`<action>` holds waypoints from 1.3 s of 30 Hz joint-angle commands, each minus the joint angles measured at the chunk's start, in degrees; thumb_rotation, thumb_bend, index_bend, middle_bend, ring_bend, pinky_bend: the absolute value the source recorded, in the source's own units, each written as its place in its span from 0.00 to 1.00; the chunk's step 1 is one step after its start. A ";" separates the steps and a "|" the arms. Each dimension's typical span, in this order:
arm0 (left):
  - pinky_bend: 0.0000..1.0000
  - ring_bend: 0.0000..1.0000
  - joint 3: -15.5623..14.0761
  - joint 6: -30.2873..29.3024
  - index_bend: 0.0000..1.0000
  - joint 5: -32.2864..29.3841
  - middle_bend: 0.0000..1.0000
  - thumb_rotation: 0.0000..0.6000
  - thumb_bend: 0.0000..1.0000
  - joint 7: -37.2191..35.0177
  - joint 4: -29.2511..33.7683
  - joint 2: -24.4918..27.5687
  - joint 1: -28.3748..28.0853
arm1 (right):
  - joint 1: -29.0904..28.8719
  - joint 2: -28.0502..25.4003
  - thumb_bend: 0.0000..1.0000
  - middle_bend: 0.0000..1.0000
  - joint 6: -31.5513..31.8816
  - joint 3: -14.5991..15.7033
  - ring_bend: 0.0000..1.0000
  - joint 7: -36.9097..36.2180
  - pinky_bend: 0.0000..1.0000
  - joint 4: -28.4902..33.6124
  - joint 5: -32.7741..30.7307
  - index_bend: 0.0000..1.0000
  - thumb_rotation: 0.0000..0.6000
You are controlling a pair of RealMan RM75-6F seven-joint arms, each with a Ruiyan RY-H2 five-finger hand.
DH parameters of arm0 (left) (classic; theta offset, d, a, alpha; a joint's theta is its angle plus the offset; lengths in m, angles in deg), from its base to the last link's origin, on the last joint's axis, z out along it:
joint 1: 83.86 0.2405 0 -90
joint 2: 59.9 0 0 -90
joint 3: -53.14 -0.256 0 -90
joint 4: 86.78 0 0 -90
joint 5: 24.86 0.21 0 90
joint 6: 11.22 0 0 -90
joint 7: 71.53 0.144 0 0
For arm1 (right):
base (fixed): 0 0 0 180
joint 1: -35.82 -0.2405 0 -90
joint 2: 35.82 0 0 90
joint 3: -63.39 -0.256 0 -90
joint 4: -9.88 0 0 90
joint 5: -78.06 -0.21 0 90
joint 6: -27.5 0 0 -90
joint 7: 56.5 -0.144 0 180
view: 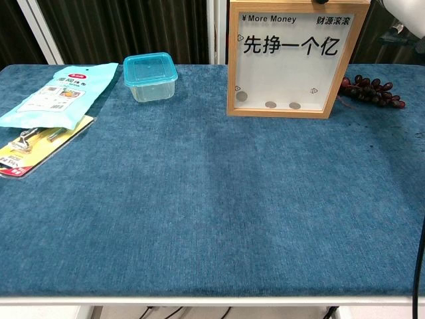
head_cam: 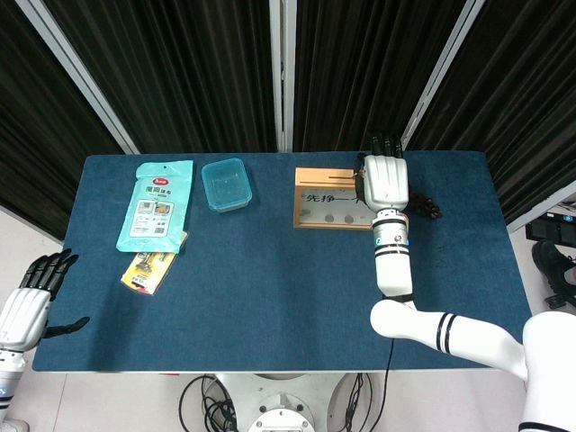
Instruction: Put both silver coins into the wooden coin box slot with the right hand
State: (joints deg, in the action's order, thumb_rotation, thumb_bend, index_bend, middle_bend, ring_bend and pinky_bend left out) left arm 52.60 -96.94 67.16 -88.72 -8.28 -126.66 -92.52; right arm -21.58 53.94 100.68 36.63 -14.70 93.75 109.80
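Note:
The wooden coin box [head_cam: 335,198] stands at the back of the blue table, its clear front [view: 292,66] showing three silver coins [view: 270,104] lying at the bottom. I see no loose coin on the cloth. My right hand [head_cam: 385,178] hovers over the box's right end, back of the hand up and fingers pointing away. Its fingertips and anything in them are hidden. In the chest view only a white edge and black parts of the right hand [view: 406,9] show at the top right. My left hand [head_cam: 31,297] hangs off the table's front left corner, fingers spread and holding nothing.
A bunch of dark grapes [view: 369,90] lies just right of the box. A blue lidded tub [view: 151,77] sits at the back, left of the box. A blue packet [view: 56,93] overlaps a yellow carded tool pack [view: 36,143] at the left.

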 commanded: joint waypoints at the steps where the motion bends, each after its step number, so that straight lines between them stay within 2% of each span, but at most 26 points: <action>1: 0.00 0.00 0.03 -0.02 0.00 -0.04 0.00 1.00 0.05 -0.09 -0.06 0.02 0.02 | -0.17 0.26 0.50 0.09 -0.03 -0.01 0.00 0.06 0.00 -0.47 0.21 0.75 1.00; 26: 0.00 0.00 0.24 0.00 0.00 -0.15 0.00 1.00 0.05 -0.54 -0.41 0.17 -0.04 | 0.15 1.17 0.50 0.09 -0.89 0.50 0.00 0.31 0.00 -1.57 1.02 0.74 1.00; 30: 0.00 0.00 0.27 -0.07 0.00 -0.14 0.00 1.00 0.05 -0.57 -0.33 0.29 -0.03 | 0.52 0.76 0.50 0.08 -1.44 0.72 0.00 -0.25 0.00 -1.30 1.53 0.67 1.00; 36: 0.00 0.00 0.20 0.05 0.00 -0.10 0.00 1.00 0.05 -0.53 -0.32 0.28 -0.05 | 1.14 0.03 0.48 0.06 -2.11 1.14 0.00 -0.75 0.00 -0.73 1.93 0.47 1.00; 39: 0.00 0.00 0.20 -0.06 0.00 -0.06 0.00 1.00 0.05 -0.54 -0.23 0.36 -0.01 | 1.26 -0.22 0.48 0.05 -2.28 1.25 0.00 -0.97 0.00 -0.62 2.31 0.45 1.00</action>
State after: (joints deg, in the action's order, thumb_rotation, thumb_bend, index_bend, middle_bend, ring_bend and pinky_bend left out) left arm 52.80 -97.01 67.11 -89.25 -8.50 -126.30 -92.53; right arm -20.34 53.75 98.43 37.86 -15.63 93.11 112.08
